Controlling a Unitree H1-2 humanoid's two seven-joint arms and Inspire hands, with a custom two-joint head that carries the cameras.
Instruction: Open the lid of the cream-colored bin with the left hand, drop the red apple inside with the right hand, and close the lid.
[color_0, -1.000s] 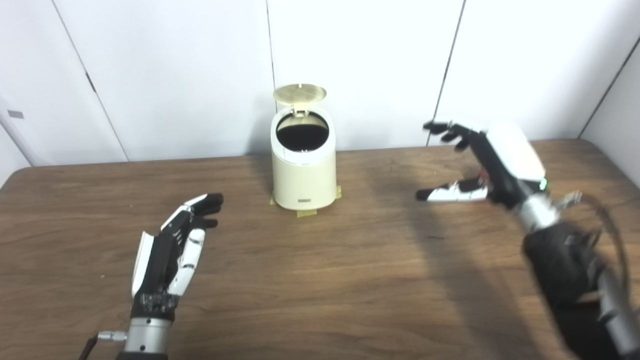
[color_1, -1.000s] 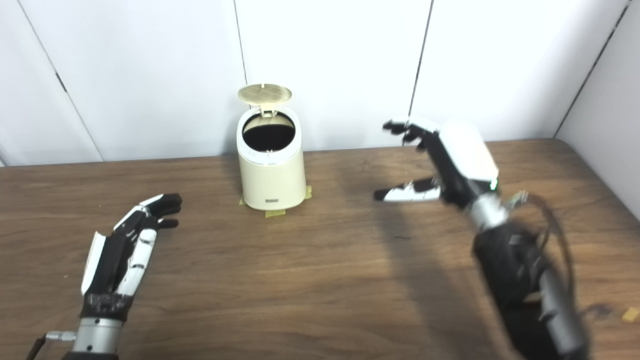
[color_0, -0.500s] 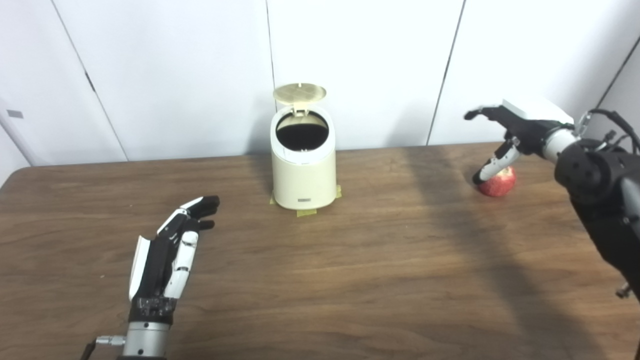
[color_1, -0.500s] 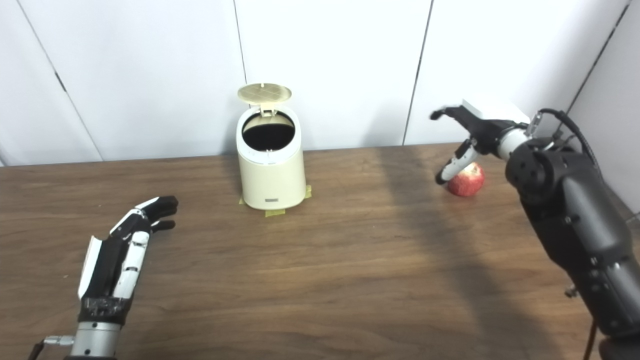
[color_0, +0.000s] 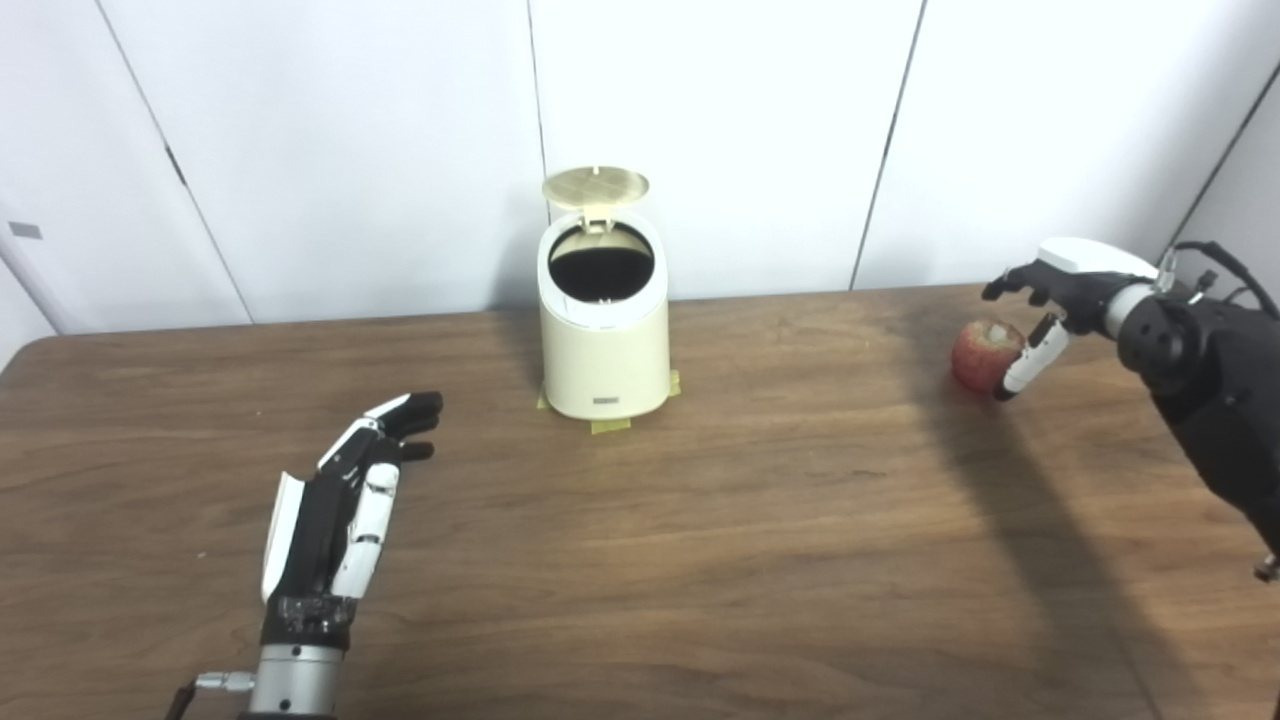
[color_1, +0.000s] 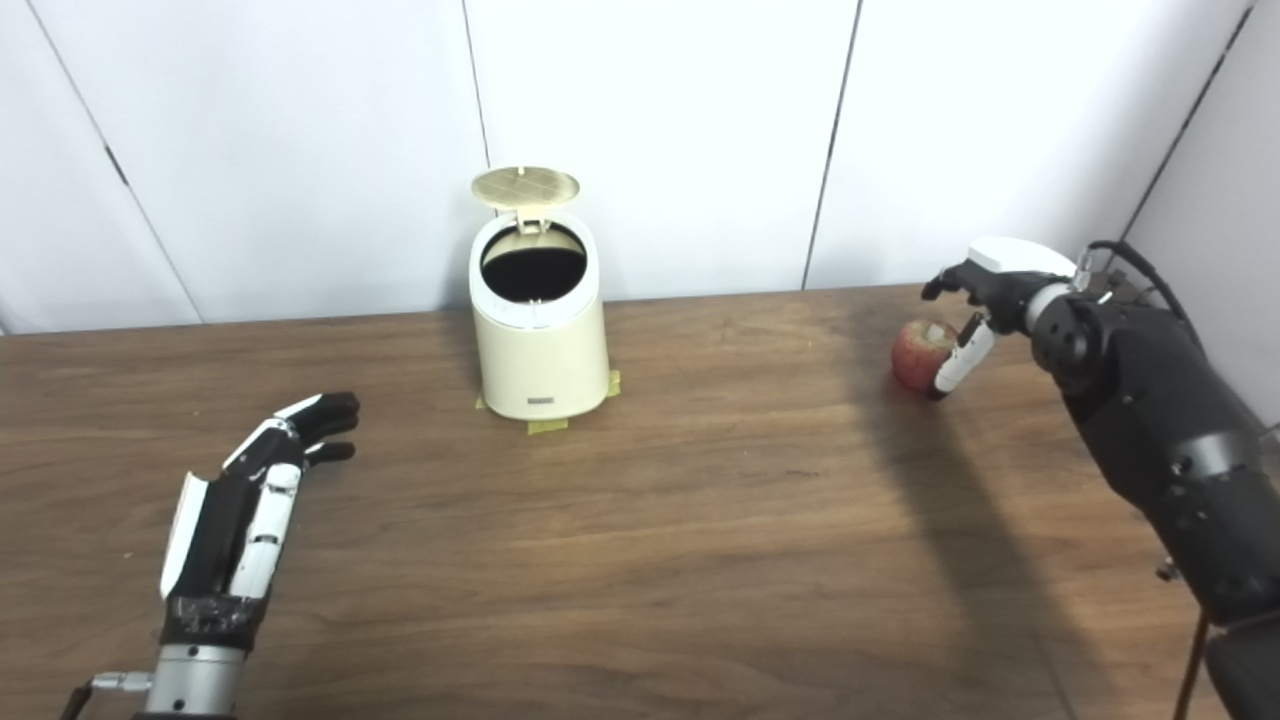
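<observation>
Now: red apple (color_0: 983, 353) on table (color_0: 700, 560) at far right, right hand (color_0: 1045, 300) just right of it, fingers spread, not gripping it yet. Left hand (color_0: 340, 500) spread, empty. Cream-colored bin (color_0: 603, 340) mid-table, lid (color_0: 595, 185) up.

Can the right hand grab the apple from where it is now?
Not quite yet. The right hand is open and right at the apple, with one finger on its near side and the others reaching over its top. Nothing on the table stands between them, so it only needs to move further left around the apple, then close.
</observation>
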